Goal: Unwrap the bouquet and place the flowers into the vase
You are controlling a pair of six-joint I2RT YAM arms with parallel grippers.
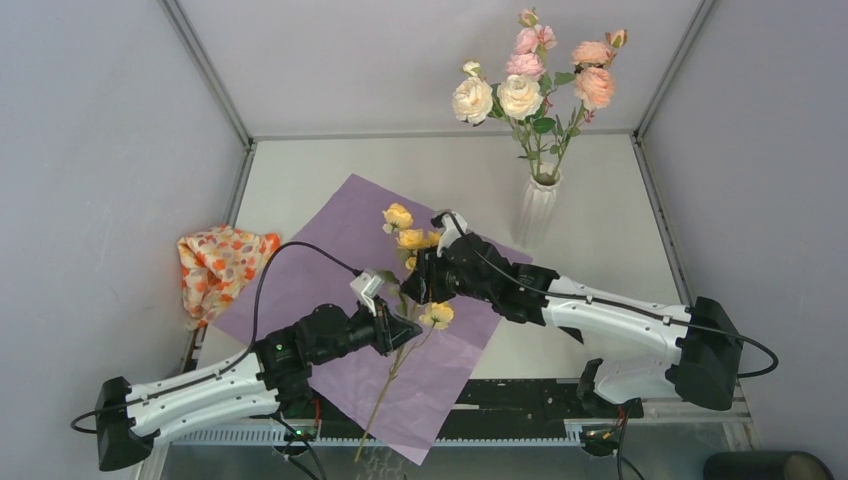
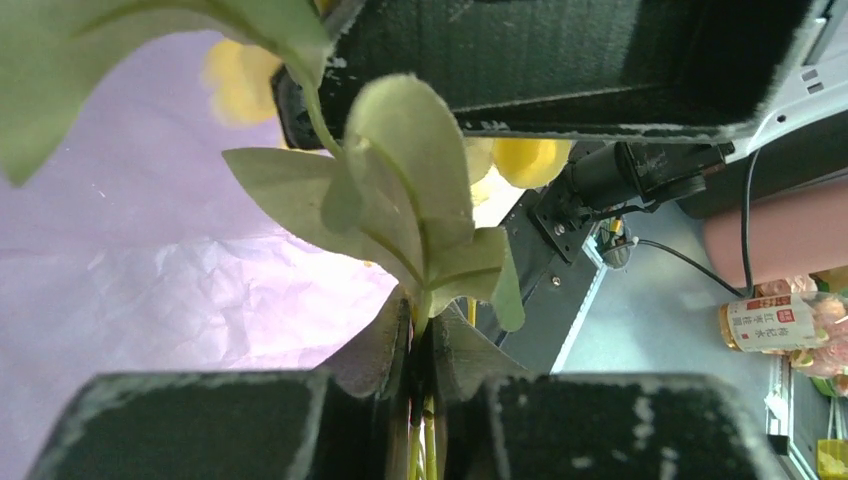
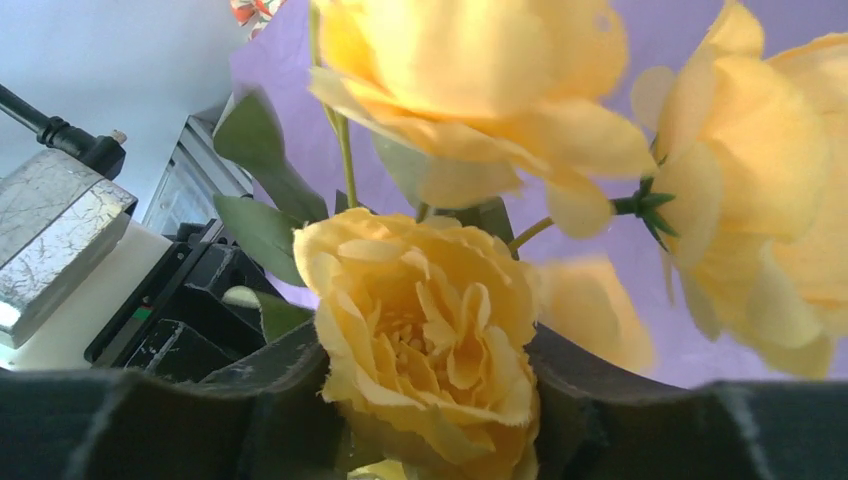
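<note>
Free table [image 1: 620,225] right of the vase [image 1: 537,210]; cream and pink flowers [image 1: 520,95] thick above its mouth

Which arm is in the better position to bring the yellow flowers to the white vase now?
Right, likely. The vase stands on that side, just beyond the right arm's fingers, which sit around the yellow flowers. The left arm's fingers pinch their stem lower down, farther from the vase.

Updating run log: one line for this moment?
left gripper shut on stem | right gripper around yellow bloom | vase holds pink, cream flowers
</note>
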